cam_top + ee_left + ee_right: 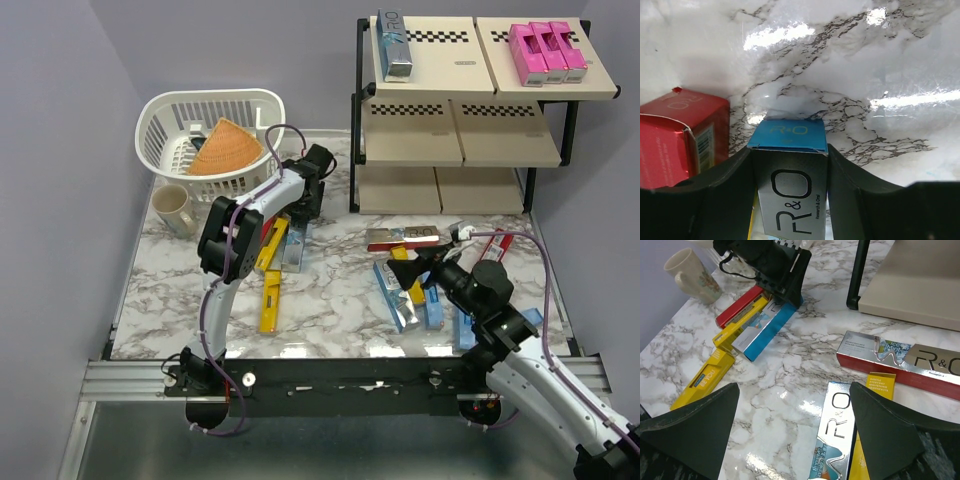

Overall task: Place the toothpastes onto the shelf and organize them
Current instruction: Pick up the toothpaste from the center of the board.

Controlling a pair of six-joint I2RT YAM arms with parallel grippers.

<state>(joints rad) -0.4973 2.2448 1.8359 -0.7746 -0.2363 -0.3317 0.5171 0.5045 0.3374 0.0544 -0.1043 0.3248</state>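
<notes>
I count three pink slim cartons and one shiny silver-blue carton on the black-framed, beige-panelled shelf at one o'clock. At nine o'clock there are two yellow cartons, one red carton and a second silver-blue carton. At eleven o'clock there is one white plastic basket and one beige mug.

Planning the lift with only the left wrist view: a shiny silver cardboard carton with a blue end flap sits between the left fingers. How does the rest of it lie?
Observer: The silver-and-blue carton lies flat on the white marble table, a long yellow cardboard carton close alongside; the left gripper is at its far end.
Operator: And the right gripper?
Observer: The right gripper hangs open over other scattered cartons, apart from yours.
Operator: Shelf space?
Observer: The black-framed beige shelf holds on its top tier one more silver carton on the left panel and three pink cartons on the right.
</notes>
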